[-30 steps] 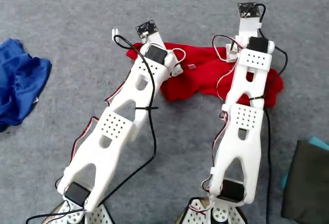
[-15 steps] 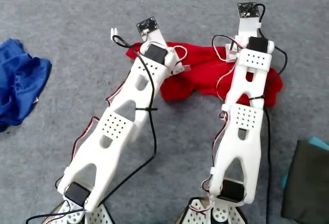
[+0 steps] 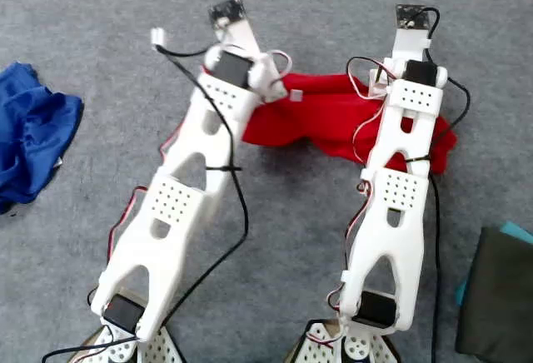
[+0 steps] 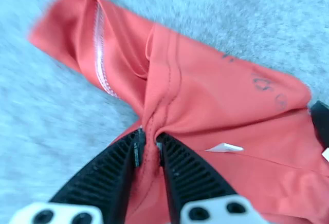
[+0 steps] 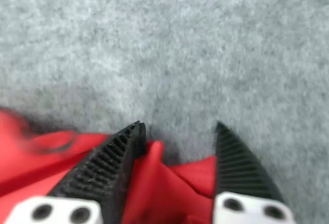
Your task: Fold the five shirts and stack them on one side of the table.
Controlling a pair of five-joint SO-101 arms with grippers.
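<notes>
The red shirt point(image 3: 333, 117) lies bunched near the far edge of the grey bench point(image 3: 291, 213). The left jaws pinch a fold of it. The right jaws gape over its edge. A blue shirt point(image 3: 33, 138) sits at the left edge, a dark shirt point(image 3: 500, 296) at the right.

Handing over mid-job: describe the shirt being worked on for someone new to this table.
On the grey table, look to the far middle, where both arms end. The red shirt lies crumpled there, the left gripper shut on a fold of it. It is the only red garment; the blue shirt lies at the left edge, a dark garment at the near right corner.
</notes>
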